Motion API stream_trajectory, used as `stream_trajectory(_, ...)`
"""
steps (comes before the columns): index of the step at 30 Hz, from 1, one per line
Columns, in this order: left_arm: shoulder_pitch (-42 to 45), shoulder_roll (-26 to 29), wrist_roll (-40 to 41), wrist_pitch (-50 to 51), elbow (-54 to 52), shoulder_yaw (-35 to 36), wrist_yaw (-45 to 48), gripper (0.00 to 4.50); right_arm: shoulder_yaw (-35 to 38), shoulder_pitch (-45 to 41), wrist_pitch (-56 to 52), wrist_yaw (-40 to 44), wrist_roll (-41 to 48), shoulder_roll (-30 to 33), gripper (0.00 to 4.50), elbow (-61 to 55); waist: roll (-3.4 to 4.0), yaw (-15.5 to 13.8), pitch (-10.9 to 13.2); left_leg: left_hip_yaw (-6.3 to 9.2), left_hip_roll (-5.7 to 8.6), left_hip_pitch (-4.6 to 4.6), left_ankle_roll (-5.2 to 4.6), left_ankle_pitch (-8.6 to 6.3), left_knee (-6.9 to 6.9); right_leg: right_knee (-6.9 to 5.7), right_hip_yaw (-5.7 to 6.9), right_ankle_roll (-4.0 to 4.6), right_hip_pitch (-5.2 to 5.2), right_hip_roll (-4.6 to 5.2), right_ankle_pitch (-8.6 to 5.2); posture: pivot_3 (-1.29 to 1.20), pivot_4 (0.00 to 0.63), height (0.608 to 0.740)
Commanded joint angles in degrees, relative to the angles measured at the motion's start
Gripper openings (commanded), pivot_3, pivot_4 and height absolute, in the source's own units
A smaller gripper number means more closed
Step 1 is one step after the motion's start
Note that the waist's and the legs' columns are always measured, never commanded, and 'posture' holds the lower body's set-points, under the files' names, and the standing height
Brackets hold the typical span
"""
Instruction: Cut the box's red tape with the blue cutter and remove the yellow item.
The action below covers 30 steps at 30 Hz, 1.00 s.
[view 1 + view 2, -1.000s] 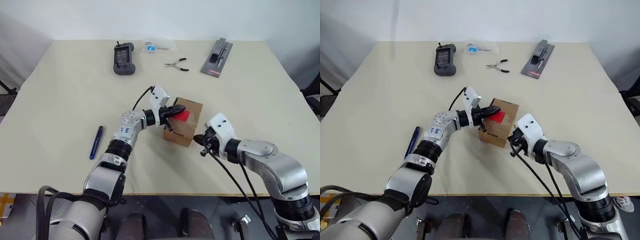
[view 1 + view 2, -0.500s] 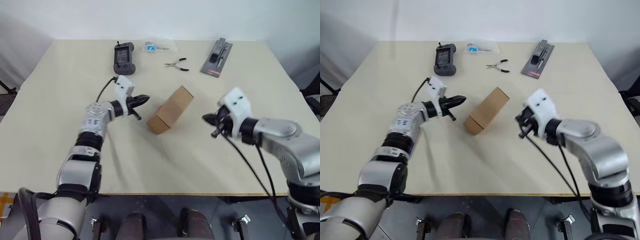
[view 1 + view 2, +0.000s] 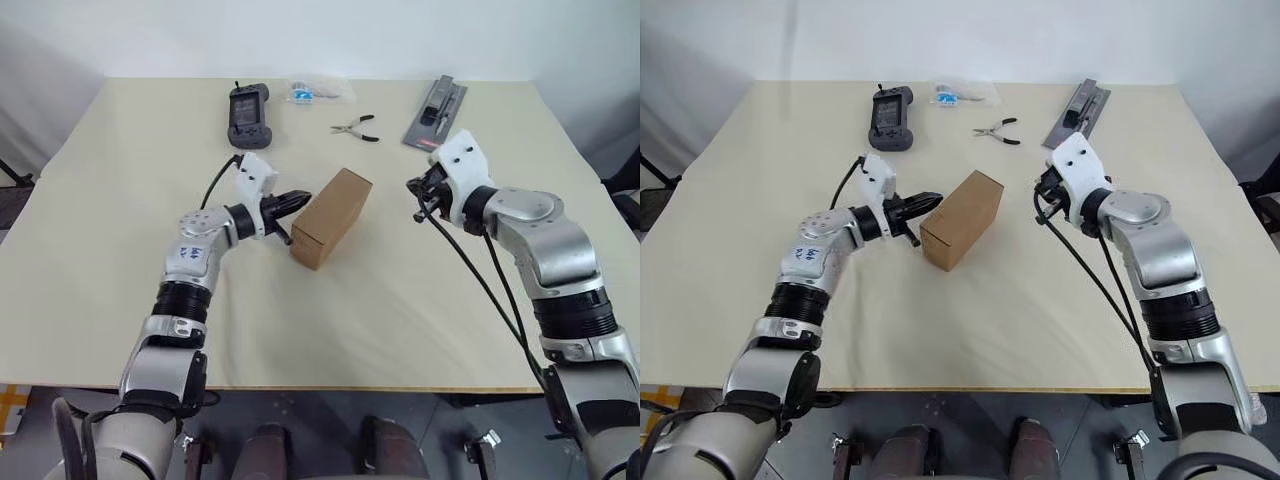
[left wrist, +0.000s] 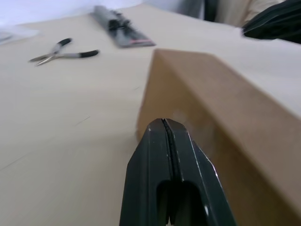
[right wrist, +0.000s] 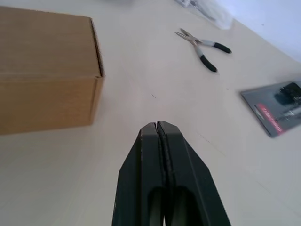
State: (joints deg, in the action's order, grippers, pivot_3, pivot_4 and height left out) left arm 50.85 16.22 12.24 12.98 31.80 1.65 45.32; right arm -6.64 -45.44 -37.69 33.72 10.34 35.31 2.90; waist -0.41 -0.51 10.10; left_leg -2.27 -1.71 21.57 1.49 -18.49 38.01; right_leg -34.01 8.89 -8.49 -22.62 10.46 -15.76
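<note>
Cream worktop (image 3: 120,250), viewed from the near edge. Toward the far left, a dark grey handheld device (image 3: 247,115) lying flat, and just right of it a clear plastic bag with something blue inside (image 3: 318,92). Nearer, left of centre: left gripper (image 3: 300,198) reaching in level from the left, fingers (image 4: 169,165) pressed fully together, holding nothing, tips just beside the box's near-left end; contact too close to judge. At centre, the box (image 3: 330,215), plain brown cardboard, lying long-ways on a diagonal from near left to far right, flaps shut along the visible faces; no red showing on the sides in view. Beyond the box, toward the far edge, small black-handled pliers (image 3: 355,127), lying flat, well apart from it. Farther right along the far edge, a grey packaged tool (image 3: 436,113) with a red stripe at its near end. Right of the box, well apart from it: right gripper (image 3: 416,190), raised above the worktop and pointing left toward the box, fingers (image 5: 162,174) closed tight against each other, empty. Bare worktop between this gripper and the box.
</note>
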Motion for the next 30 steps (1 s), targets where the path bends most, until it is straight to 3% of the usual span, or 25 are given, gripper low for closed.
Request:
stream_trajectory(1,3.05,-1.82,2.95,2.89,-6.09,-2.0,3.94,0.0,0.46,1.05,0.34,0.94,-0.25,-0.36,0.04,-2.4,0.0,-0.02,0.0,0.0,0.0,0.01,0.0,0.0,0.0,0.02,0.01,0.0,0.0,0.0,0.0,0.0,0.15,0.74)
stream_trajectory(7,-2.08,-2.72,1.76,6.0,-12.79,-10.78,12.09,0.0,2.09,3.38,-1.3,0.65,-0.1,-0.01,0.04,-5.73,0.02,0.52,-0.01,-0.01,0.0,-0.01,0.0,0.0,0.0,0.0,-0.01,0.0,0.0,-0.01,0.0,0.0,0.15,0.74)
stream_trajectory(14,-3.05,-0.64,2.42,7.42,-14.82,-7.64,7.58,0.0,4.6,3.46,0.61,-0.97,-1.63,1.17,0.04,-3.5,0.03,0.7,0.01,-0.03,-0.02,-0.03,0.0,0.0,0.09,-0.04,-0.07,0.07,0.0,-0.01,0.04,0.0,0.15,0.74)
stream_trajectory(23,-8.64,11.74,9.24,30.95,-29.09,-2.94,7.62,0.0,0.69,-6.34,15.47,0.96,-6.67,-4.17,0.04,22.64,0.08,1.83,0.03,-0.03,-0.03,-0.07,0.0,0.0,0.05,-0.08,-0.11,0.06,0.0,-0.01,0.04,0.0,0.15,0.74)
stream_trajectory(26,-9.9,16.2,10.01,38.01,-30.85,-5.34,9.37,0.0,-0.94,-11.76,21.57,3.63,-8.63,-6.3,0.04,34.77,0.1,2.18,0.05,-0.02,-0.03,-0.07,0.0,0.0,0.05,-0.1,-0.11,0.06,0.0,-0.01,0.04,0.0,0.15,0.74)
stream_trajectory(30,-9.76,16.21,13.05,44.66,-34.12,-9.18,11.58,0.0,-3.67,-16.19,26.22,9.34,-11.48,-7.53,0.04,44.01,0.12,2.03,0.07,0.02,-0.03,-0.07,0.01,0.0,0.03,-0.12,-0.11,0.05,0.0,0.0,0.05,0.0,0.15,0.74)
